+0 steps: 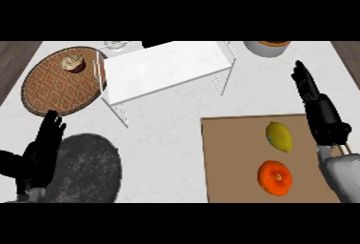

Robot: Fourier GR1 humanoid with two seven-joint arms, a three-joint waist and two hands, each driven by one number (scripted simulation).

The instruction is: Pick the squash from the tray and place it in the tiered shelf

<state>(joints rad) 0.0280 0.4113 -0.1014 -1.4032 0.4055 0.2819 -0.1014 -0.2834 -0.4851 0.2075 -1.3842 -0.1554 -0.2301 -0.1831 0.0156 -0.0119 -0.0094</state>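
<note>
The yellow lemon (pixel 279 136) lies untouched on the brown tray (pixel 225 157), just above the orange squash (pixel 275 177). The right hand (pixel 313 102) hangs over the tray's right edge, fingers straight and spread, holding nothing. The pick looks not yet begun; the next move calls for bringing that hand left and down over the squash, then closing round it. The white tiered shelf (pixel 169 66) waits up the counter (pixel 169 143) (left hand (pixel 44 145) resting open, lower left).

The white counter (pixel 169 143) bears a tray (pixel 225 157), tiered shelf (pixel 169 66), 2 round mats.
</note>
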